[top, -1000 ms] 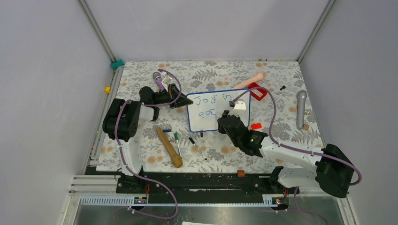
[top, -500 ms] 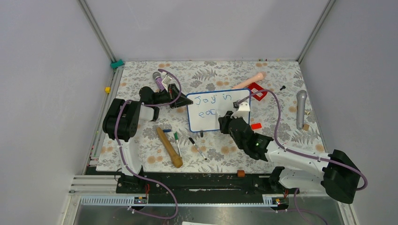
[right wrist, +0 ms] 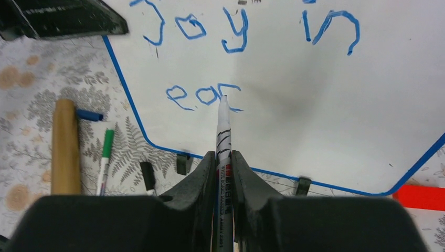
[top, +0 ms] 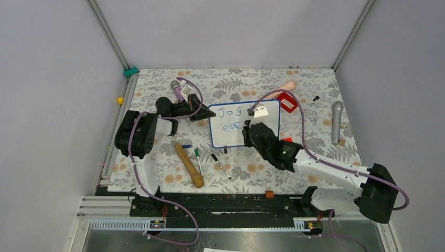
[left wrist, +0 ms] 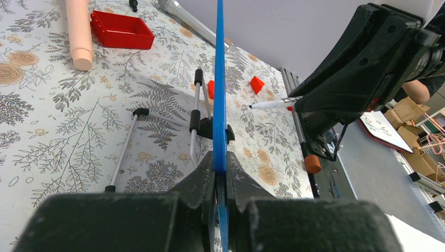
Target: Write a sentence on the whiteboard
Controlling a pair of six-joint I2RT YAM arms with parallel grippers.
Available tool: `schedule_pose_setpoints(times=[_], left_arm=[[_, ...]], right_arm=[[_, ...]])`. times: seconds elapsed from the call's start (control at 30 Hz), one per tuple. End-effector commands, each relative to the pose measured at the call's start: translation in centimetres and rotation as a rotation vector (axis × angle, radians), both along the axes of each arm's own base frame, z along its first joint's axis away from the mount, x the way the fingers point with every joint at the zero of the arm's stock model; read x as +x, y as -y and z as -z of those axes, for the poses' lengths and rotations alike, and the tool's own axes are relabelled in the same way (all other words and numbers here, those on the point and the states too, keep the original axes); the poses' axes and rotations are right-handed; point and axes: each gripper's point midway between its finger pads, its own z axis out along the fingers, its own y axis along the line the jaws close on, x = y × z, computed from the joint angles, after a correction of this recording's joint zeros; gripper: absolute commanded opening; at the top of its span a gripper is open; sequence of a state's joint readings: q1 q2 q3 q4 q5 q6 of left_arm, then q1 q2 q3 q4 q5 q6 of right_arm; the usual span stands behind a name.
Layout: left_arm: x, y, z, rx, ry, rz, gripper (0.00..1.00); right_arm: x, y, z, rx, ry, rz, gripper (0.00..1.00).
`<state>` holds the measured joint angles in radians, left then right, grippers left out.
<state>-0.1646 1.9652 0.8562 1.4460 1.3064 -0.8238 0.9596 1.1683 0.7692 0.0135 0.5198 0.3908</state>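
Right wrist view, right tool (right wrist: pixel 223 155) clamped on marker (right wrist: pixel 223 123), left tool (left wrist: pixel 220 164) clamped on whiteboard (right wrist: pixel 325 121), sentence (right wrist: pixel 236 37) reads "Joy in eac"

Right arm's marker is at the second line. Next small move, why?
Probably slide the marker tip just right of the c and start an h: the sentence stops at "eac", the right gripper grips the marker, the left gripper clamps the whiteboard edge.
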Motion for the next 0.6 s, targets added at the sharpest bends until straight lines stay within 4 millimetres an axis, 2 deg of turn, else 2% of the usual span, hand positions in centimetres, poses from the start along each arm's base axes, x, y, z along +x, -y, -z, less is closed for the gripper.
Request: schedule_pose_setpoints(times=[0.0,0.2,0.57], left_arm=[[-2.2,0.2,2.1,0.046,0.093,0.129,0.00],[-2.2,0.2,2.2,0.046,0.092,0.131,0.00],[-2.2,0.2,2.2,0.046,0.092,0.130,0.00]], right_arm=[[-0.1,0.5,0.4,-0.107,-0.021,-0.035,0.00],[0.1,0.4,1.0,-0.096,-0.023,-0.024,0.00],[1.0,0.8,0.7,-0.127,-0.007,0.035,0.00]])
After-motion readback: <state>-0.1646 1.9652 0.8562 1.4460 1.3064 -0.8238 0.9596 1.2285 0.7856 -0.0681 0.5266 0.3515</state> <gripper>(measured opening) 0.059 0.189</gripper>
